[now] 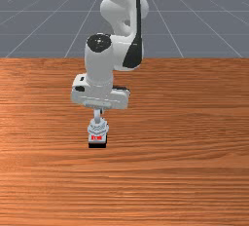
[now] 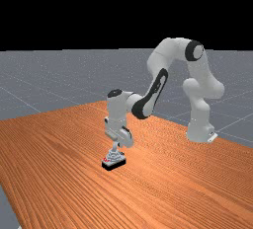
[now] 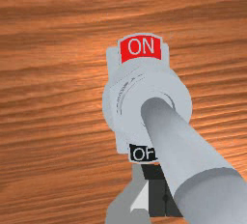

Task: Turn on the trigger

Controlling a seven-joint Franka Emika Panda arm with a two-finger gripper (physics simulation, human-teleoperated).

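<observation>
The trigger (image 1: pixel 97 129), a grey switch on a black base (image 1: pixel 97 145), is sitting on the table (image 1: pixel 180 137) directly beneath the hand, a little toward the front view's left of the middle. In the far view it is also lying under the hand, on the table's nearer part.

Its lever (image 3: pixel 190 150) is rising from a round collar (image 3: pixel 116 107) toward the hand. In the wrist view the lever is running from the collar past the OFF side, covering part of one finger and the edge of the collar; its upper end is being cut off by the picture's border. In the front view the lever's top is disappearing against the hand, so whether it is touching the hand I cannot tell.

The red label (image 3: pixel 140 48) is reading "ON" in white letters, fully legible in the wrist view. Opposite it, the black label (image 3: pixel 141 154) is showing "OF", the rest of the word hiding behind the lever. In the front view the red patch is facing the camera, its letters too small to read.

The gripper (image 1: pixel 101 111) is keeping its two fingers (image 3: pixel 157 196) pressed together with nothing between them, the lever standing outside them. The white and grey arm (image 2: pixel 170 53) is reaching over from the far view's right.
</observation>
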